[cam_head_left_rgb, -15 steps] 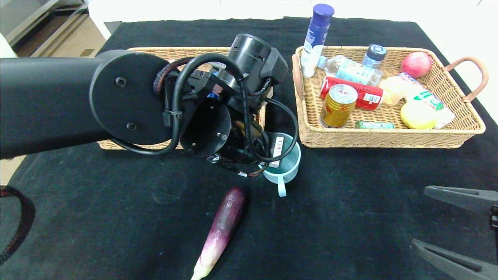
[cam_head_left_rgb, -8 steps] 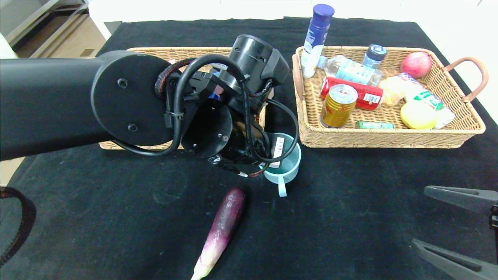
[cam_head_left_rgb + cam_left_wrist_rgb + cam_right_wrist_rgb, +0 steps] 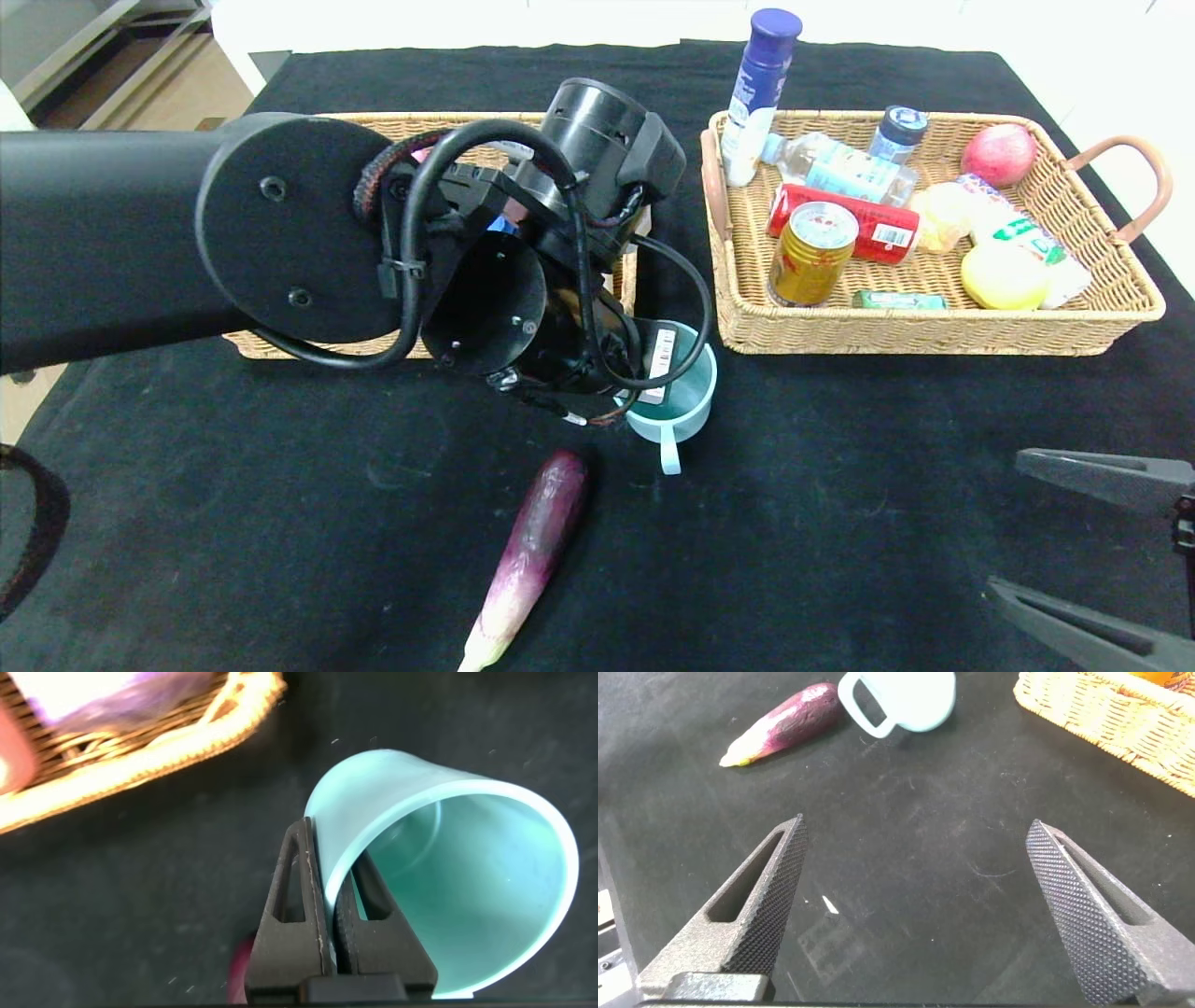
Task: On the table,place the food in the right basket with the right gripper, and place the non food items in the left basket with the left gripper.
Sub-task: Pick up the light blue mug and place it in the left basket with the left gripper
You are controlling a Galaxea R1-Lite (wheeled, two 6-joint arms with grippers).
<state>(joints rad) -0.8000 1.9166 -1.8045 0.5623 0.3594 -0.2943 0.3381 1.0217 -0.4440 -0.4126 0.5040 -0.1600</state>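
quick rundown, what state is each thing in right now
left gripper: shut on the mug wall, one finger inside, one outside
teal mug: gripped at its rim, upright, handle toward the robot
right gripper: open, empty, above bare cloth
eggplant: lying loose on the table
right basket: holding cans, bottles, fruit
left basket: mostly hidden by the left arm

Teal cup, purple eggplant, tan baskets.

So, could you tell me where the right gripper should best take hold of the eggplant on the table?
Probably mid-body on the eggplant, from above with the right gripper, fingers across its width: it lies flat and long, and tapers toward its pale end.
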